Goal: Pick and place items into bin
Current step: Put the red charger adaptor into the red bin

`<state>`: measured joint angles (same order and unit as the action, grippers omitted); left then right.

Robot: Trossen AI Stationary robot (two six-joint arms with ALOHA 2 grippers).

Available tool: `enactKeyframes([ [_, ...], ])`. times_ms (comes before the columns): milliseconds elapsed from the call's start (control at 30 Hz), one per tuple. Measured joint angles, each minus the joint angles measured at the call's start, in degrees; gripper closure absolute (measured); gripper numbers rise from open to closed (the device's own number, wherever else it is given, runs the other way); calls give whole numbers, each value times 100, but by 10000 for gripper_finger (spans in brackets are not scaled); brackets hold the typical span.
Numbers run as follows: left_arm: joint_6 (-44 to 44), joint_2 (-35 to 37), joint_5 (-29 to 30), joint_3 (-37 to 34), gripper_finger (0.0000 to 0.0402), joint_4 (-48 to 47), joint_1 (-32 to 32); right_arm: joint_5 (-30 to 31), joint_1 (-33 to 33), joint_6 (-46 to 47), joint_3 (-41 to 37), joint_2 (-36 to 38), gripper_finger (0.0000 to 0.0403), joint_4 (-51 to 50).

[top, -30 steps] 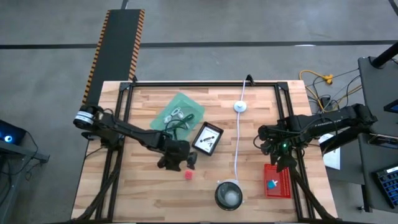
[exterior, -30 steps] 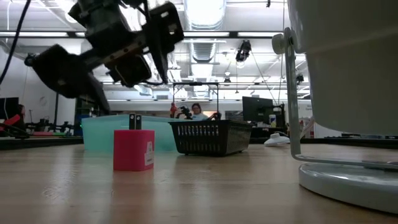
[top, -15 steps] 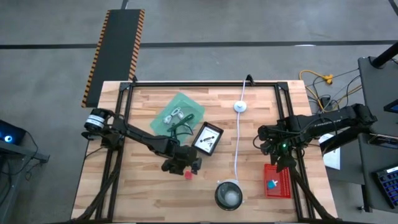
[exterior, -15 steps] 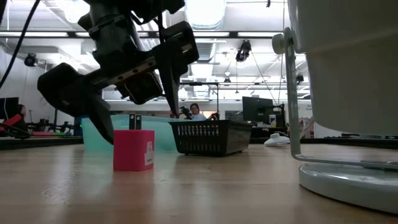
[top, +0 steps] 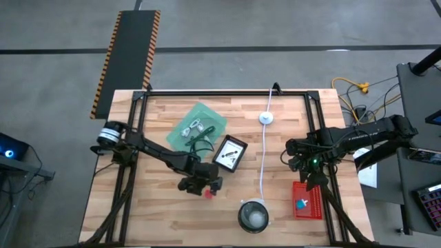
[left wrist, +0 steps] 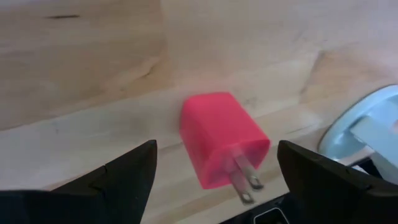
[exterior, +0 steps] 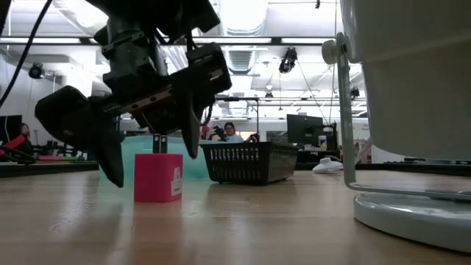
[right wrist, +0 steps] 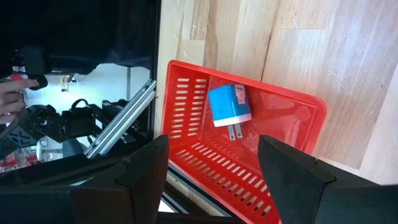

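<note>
A pink plug charger stands on the table on its flat end, prongs up. My left gripper is open and low over it, one finger on each side with gaps showing; the left wrist view shows the charger between the fingers. My right gripper is open and hovers by the table's right edge, over a red basket that holds a blue charger. A green tray holds coiled cables.
A black basket with a white card lies just beyond the pink charger. A long white cord with a round puck runs down the table's middle to a round grey lamp near the near edge. Bare wood lies left of the charger.
My left gripper has moved a little toward the table's near edge and come down, from above and behind the pink charger to straddling it, with its fingertips near the table. The charger has stayed in place.
</note>
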<state>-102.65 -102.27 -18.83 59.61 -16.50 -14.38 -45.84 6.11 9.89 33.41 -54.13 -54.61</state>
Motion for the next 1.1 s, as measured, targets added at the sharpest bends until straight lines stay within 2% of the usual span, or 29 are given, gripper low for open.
enactKeyframes([
  [433, 17, -115, -79, -7, 176, 92, 1, 0, 0, -2, 0, -2, 172, 2],
  [700, 385, -84, -79, -70, 238, 154, 42, 0, 0, -103, 0, -2, 172, 2],
  [867, 775, -61, -299, -84, 250, 132, 188, -11, 0, 178, 10, -2, 172, 4],
  [1100, 1588, 487, -81, -114, 253, 72, 469, 66, 0, 236, 183, 39, 173, 63],
])
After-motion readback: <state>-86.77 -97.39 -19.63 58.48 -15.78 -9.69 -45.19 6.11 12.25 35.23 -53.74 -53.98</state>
